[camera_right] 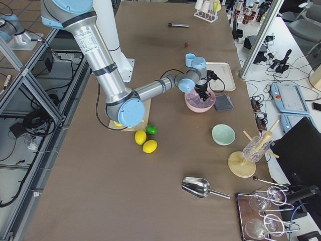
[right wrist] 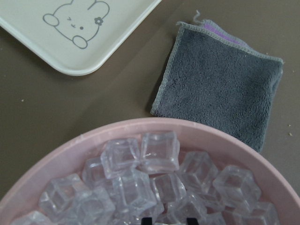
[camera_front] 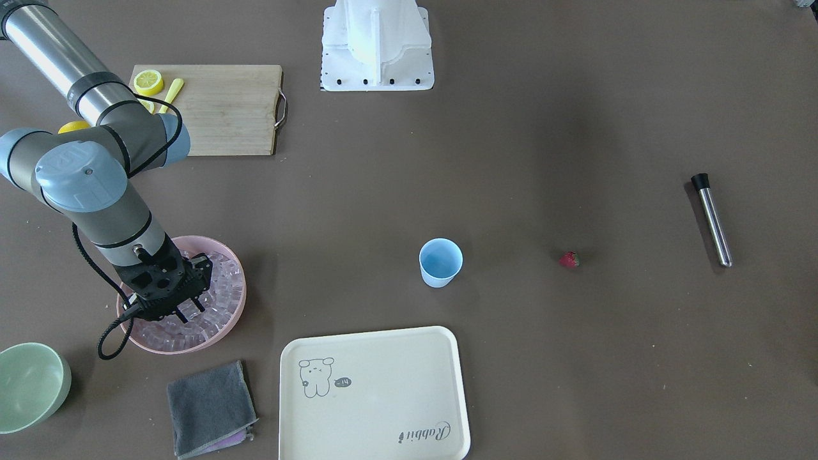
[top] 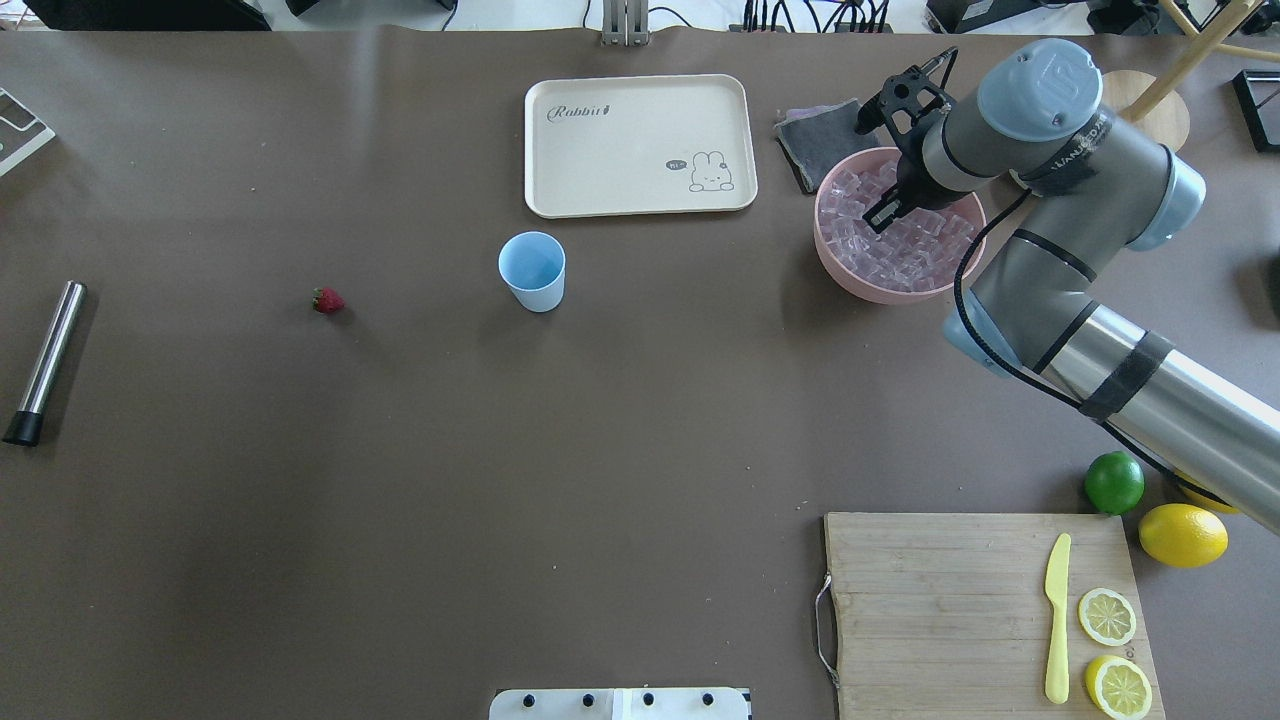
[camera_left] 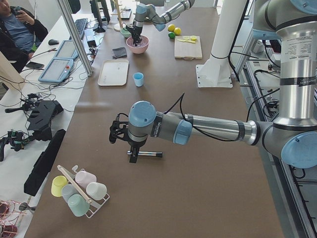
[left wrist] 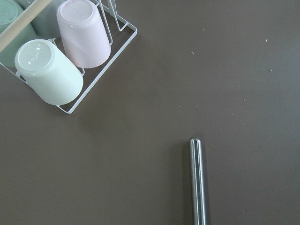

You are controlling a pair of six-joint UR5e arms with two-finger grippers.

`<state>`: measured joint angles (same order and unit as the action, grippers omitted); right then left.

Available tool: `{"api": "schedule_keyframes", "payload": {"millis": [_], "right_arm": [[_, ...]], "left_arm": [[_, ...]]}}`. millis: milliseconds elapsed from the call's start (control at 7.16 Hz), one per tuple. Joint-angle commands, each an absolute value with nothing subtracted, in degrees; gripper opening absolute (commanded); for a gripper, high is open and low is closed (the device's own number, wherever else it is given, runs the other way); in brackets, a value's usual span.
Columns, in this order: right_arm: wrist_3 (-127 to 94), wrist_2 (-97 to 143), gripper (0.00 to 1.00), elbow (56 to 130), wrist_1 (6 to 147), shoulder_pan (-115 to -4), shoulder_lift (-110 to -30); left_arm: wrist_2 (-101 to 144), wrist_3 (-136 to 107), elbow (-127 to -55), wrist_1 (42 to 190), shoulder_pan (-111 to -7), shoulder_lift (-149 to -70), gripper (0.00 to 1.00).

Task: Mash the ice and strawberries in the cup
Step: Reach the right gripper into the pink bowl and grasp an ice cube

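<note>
The light-blue cup stands upright and empty mid-table, also in the overhead view. The red strawberry lies alone on the table, apart from the cup. Ice cubes fill the pink bowl. My right gripper is down among the ice. Its fingertips stand narrowly apart with a cube between them. My left gripper hangs over a steel muddler and shows only in the side view, so I cannot tell whether it is open or closed.
A cream tray and a grey cloth lie beside the pink bowl. A green bowl stands near the table's edge. A cutting board holds lemon slices and a knife. A lime and a lemon sit beside it. A cup rack stands near the muddler.
</note>
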<state>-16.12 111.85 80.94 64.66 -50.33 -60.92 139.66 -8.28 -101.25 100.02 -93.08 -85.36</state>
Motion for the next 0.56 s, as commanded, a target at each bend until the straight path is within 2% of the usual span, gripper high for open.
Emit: {"api": "schedule_keyframes", "payload": {"millis": [0,419], "right_arm": [[-18.27,112.32,0.25,82.08,65.64,-51.58,-60.56],[-36.49,118.74,0.26,89.11,81.44,-53.44,-51.98]], "left_arm": [[139.66,-8.26,-101.25,100.02,-93.08,-85.34,0.98],[139.66,-8.26,-101.60,100.02,-93.16,-85.25,0.98]]}}
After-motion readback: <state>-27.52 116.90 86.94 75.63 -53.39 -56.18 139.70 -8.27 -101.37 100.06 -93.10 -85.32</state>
